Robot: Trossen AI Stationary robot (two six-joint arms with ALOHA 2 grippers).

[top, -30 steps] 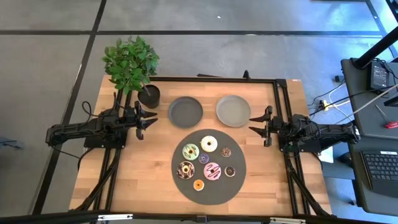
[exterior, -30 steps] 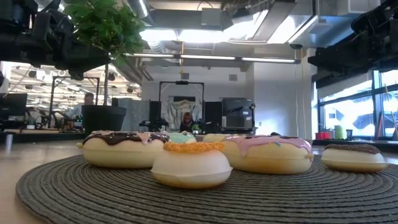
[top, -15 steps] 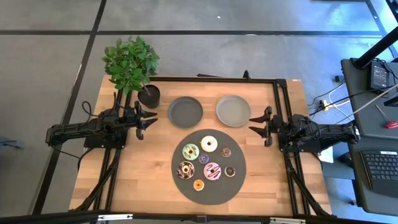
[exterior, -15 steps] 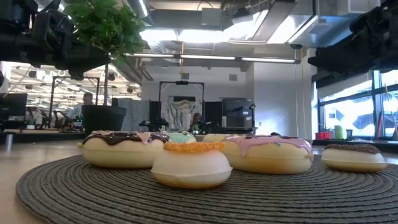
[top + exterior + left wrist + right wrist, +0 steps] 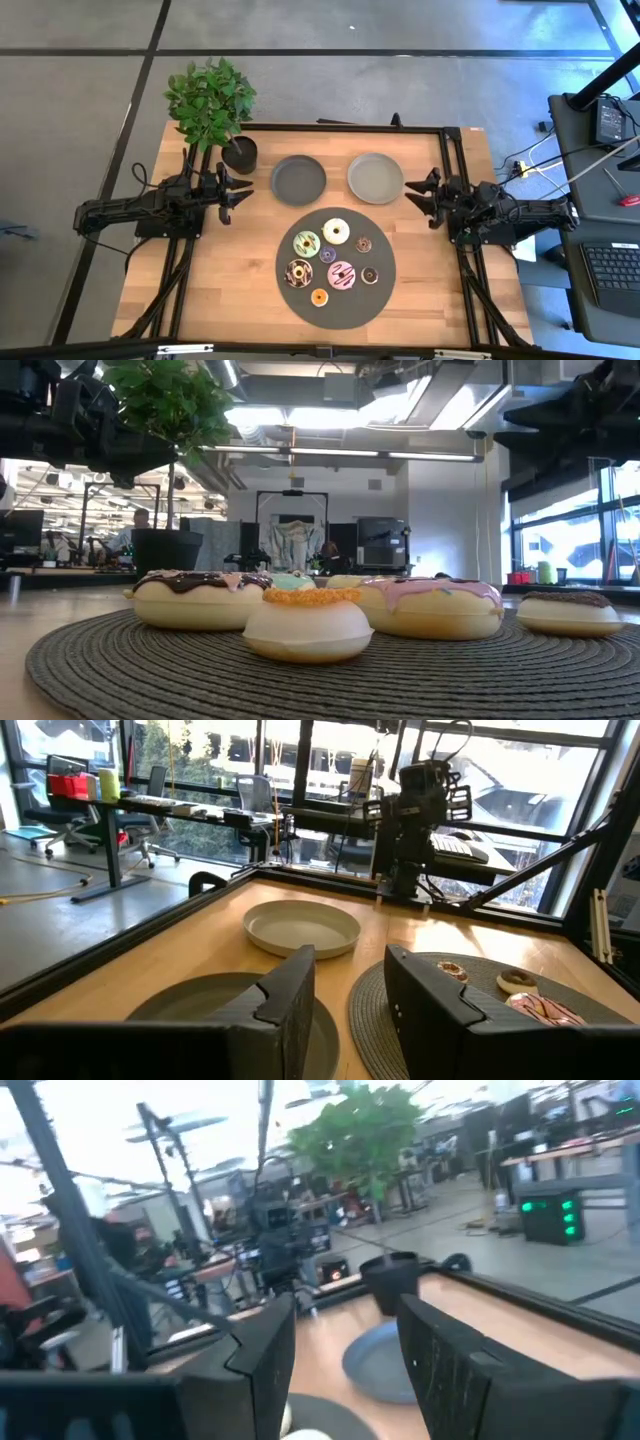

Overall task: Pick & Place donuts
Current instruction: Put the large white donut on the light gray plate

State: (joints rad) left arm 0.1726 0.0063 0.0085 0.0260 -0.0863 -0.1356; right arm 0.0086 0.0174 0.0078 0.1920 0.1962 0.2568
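Several small toy donuts lie flat on a dark round mat: green, white, pink, orange and chocolate among them. In the low view the orange donut stands nearest, with the pink one behind it. My left gripper hovers open over the table's left side, pointing right. My right gripper hovers open over the right side, pointing left. Both are well away from the donuts.
Two small round plates sit beyond the mat: a dark grey one and a lighter grey one. A potted plant stands at the far left, close to my left gripper. A black frame borders the wooden table.
My right gripper has risen slightly and changed its tilt; its wrist view is blurred by the motion. The donuts and plates have stayed where they were.
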